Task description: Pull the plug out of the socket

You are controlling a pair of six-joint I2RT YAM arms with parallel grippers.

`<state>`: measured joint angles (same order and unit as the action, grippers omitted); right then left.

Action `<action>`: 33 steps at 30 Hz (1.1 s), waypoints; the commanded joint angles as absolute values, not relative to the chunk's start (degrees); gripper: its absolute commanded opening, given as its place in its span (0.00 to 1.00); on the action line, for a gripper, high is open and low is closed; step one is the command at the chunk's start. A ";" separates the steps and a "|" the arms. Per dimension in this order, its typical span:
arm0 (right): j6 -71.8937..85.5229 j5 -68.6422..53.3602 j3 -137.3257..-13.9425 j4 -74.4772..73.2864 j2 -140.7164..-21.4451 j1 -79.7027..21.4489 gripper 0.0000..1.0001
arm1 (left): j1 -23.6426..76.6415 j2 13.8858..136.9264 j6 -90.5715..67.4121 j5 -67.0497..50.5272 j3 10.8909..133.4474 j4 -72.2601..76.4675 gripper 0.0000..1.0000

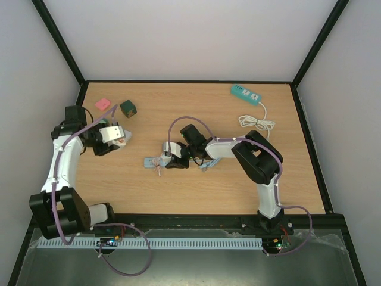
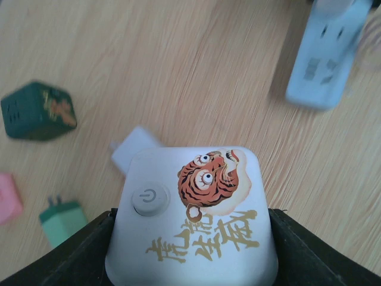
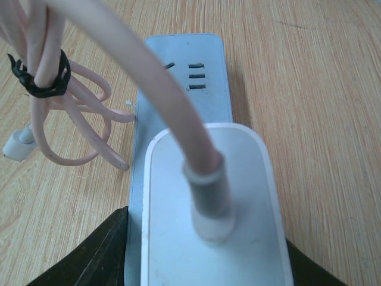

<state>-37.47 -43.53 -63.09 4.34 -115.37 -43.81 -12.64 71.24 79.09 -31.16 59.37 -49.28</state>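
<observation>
Roughly mid-table, the right gripper point(image 1: 171, 157) has its dark fingers point(image 3: 89, 256) clamped on either side of the white plug point(image 3: 205, 196). The plug sits on top of the pale blue power strip point(image 3: 178, 59), which lies flat on the wooden table point(image 1: 208, 190). It looks still seated in the strip, though the joint itself is hidden beneath its body. A pink cable point(image 3: 149, 95) rises from the plug's back and runs to a loose coil bound by a black tie point(image 3: 41, 80) just beside the strip. Well apart to the left, the left gripper point(image 1: 116, 136) has its fingers point(image 2: 65, 262) closed on a white cube socket point(image 2: 190, 220) printed with a tiger and bearing a round power button. Near it on the table lie a dark green cube point(image 1: 127, 108) and a pink block point(image 1: 103, 103).
</observation>
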 commanded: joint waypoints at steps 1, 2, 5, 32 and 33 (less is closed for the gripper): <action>-40.43 -36.26 -58.58 -5.78 -118.44 -42.91 0.14 | -13.80 73.77 85.63 -17.70 61.53 -51.19 0.22; -40.35 -36.40 -58.49 -5.73 -118.35 -42.96 0.16 | -13.78 74.15 86.17 -15.15 61.30 -50.61 0.22; -40.26 -36.66 -58.47 -5.67 -118.22 -42.98 0.18 | -13.68 75.76 88.01 -8.80 60.51 -48.86 0.23; -39.29 -38.56 -58.53 -5.87 -116.86 -42.98 0.51 | -8.14 95.12 88.17 13.63 59.86 -36.33 0.51; -39.35 -38.56 -58.45 -5.81 -116.77 -42.98 0.52 | -8.13 94.99 88.09 13.35 60.12 -36.68 0.55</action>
<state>-38.54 -42.74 -61.21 3.70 -115.11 -43.55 -8.51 93.95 89.08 12.58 59.13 -36.27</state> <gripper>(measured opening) 0.503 0.627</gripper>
